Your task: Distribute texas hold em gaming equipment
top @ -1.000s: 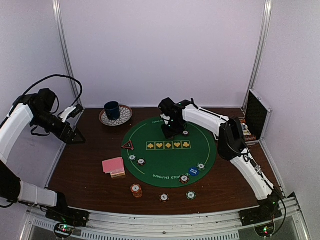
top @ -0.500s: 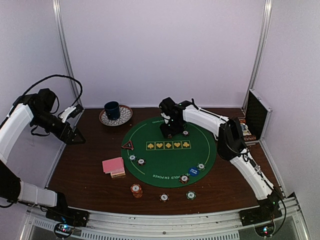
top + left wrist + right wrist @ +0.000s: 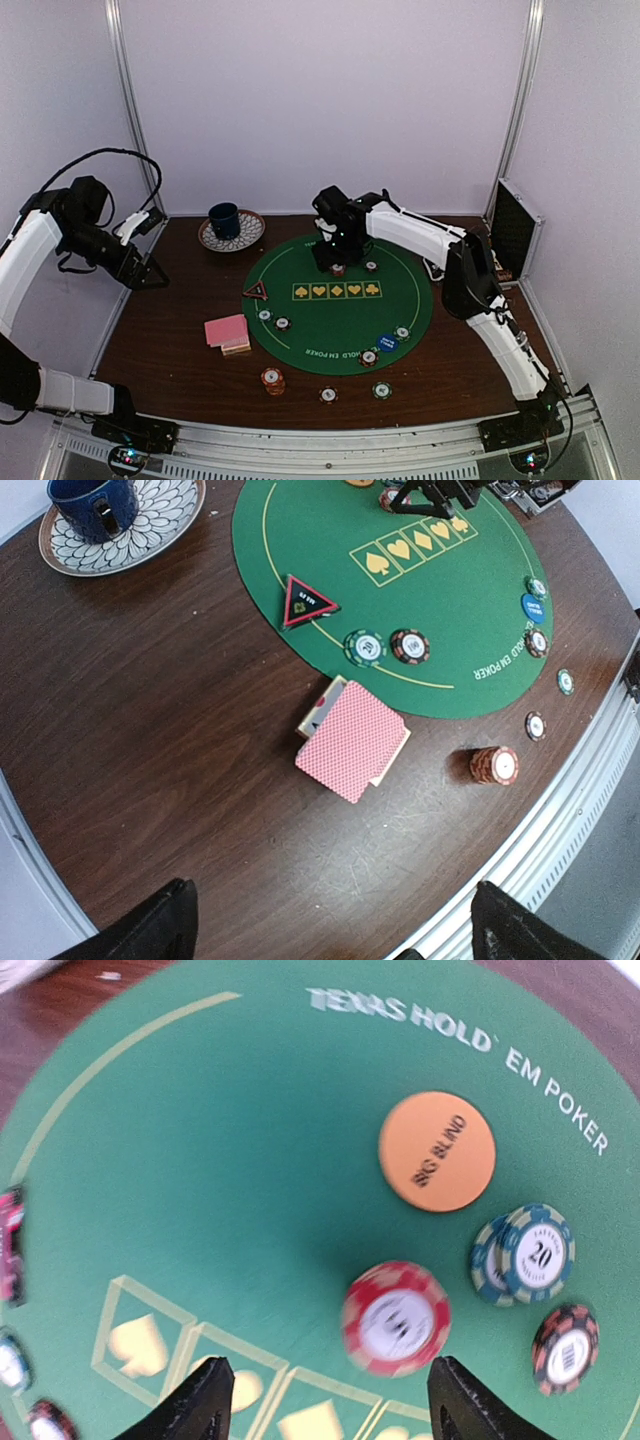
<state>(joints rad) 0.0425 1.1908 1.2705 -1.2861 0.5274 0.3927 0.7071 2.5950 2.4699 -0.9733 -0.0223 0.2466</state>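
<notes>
My right gripper point(image 3: 328, 256) hovers over the far part of the green poker mat point(image 3: 330, 320). It is open point(image 3: 328, 1368), and a blurred red chip point(image 3: 396, 1318) lies free on the mat just beyond its fingertips. Past that chip lie an orange "Big Blind" button point(image 3: 437, 1151), two teal chips point(image 3: 525, 1255) and a dark chip point(image 3: 565, 1348). My left gripper point(image 3: 152, 276) hangs open point(image 3: 330, 905) high over the table's left side, holding nothing. Below it are the pink-backed cards point(image 3: 352, 738), a triangular marker point(image 3: 308, 601) and an orange chip stack point(image 3: 494, 765).
A dark blue cup on a patterned saucer point(image 3: 228, 225) stands at the back left. A metal case point(image 3: 515, 232) stands open at the right edge. More chips and a blue button point(image 3: 387, 342) lie along the mat's near rim. A ribbed rail point(image 3: 590, 780) bounds the near edge.
The right gripper's jaws have spread wider and the gripper has drawn up and slightly left, leaving the red chip on the mat. The left arm has barely moved.
</notes>
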